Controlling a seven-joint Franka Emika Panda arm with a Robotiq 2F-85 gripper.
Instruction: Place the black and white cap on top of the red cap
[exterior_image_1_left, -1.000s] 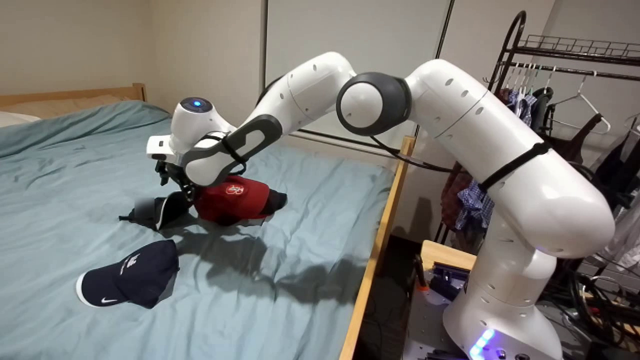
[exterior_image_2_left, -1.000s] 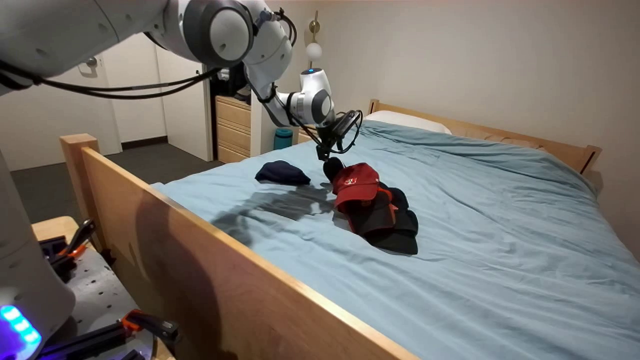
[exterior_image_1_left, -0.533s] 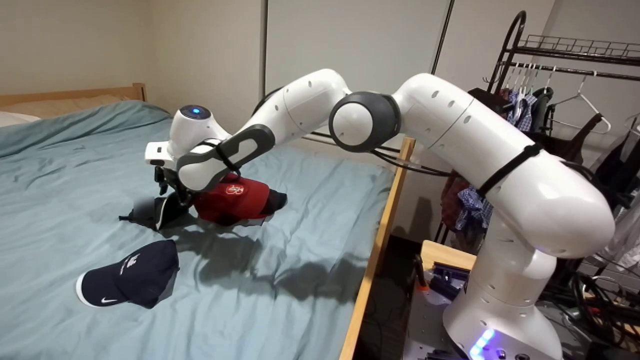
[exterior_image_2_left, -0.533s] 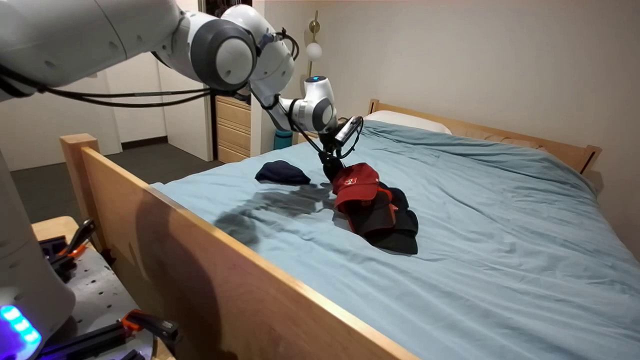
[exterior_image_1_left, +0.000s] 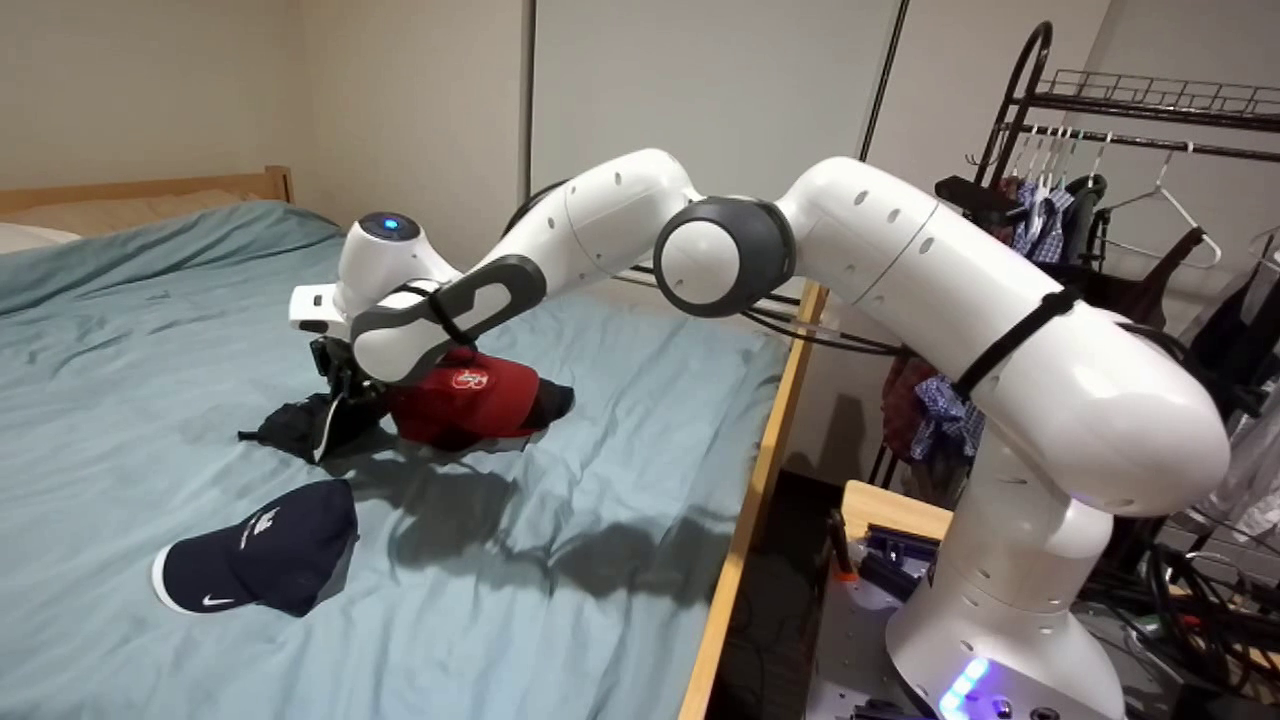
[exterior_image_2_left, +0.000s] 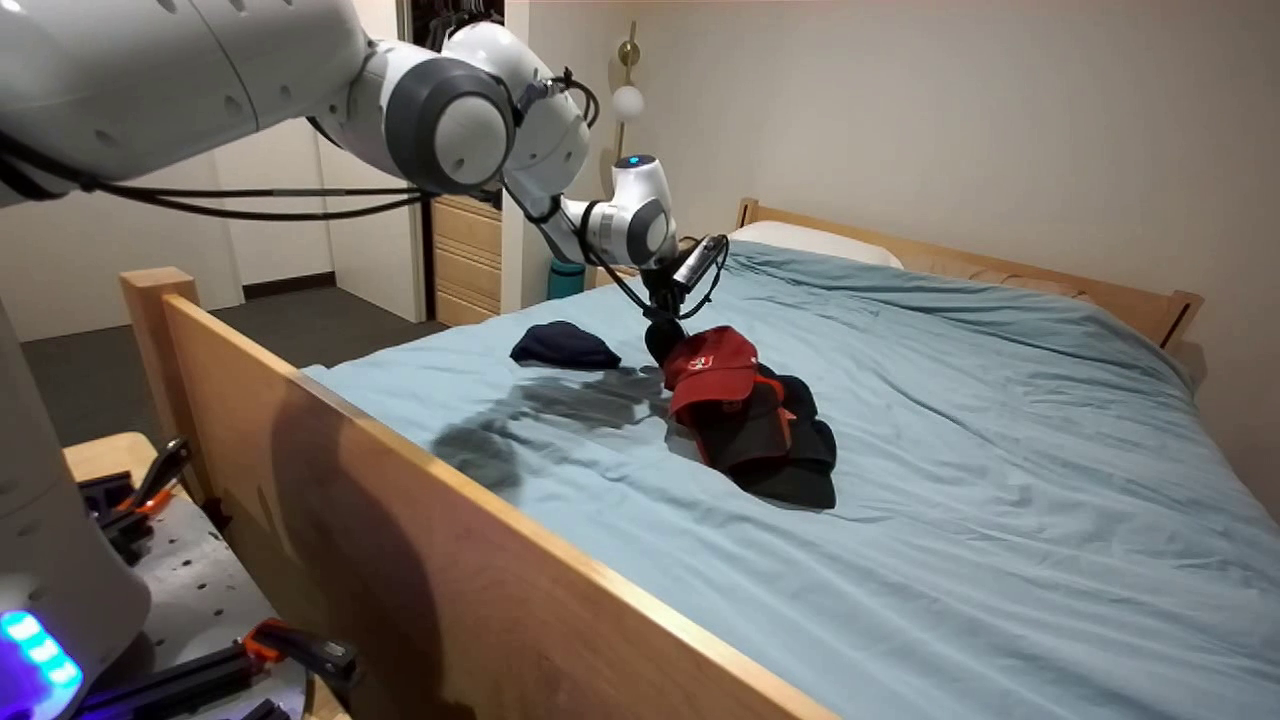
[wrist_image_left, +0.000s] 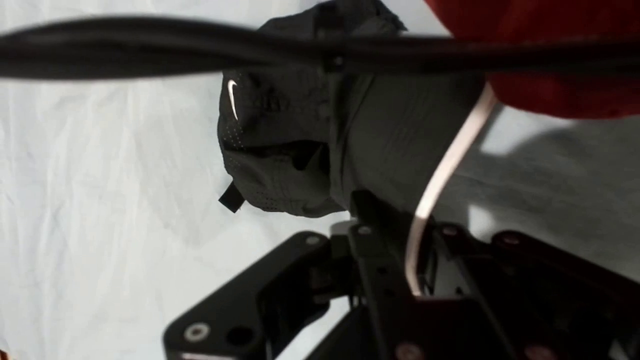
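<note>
Your jaws look closed on the floppy white-edged black fabric cap (wrist_image_left: 310, 120); stacking atop the domed red fabric cap (exterior_image_1_left: 472, 402) remains.

In the wrist view, the bright red fabric cap (wrist_image_left: 560, 97) is cut off at the upper right, and the floppy black fabric cap with a white-edged brim (wrist_image_left: 355, 132) is partly hidden by a blurred black cable (wrist_image_left: 280, 54). The black jointed gripper (wrist_image_left: 398, 218) is cropped at the bottom; whether the brim is pinched cannot be told.
</note>
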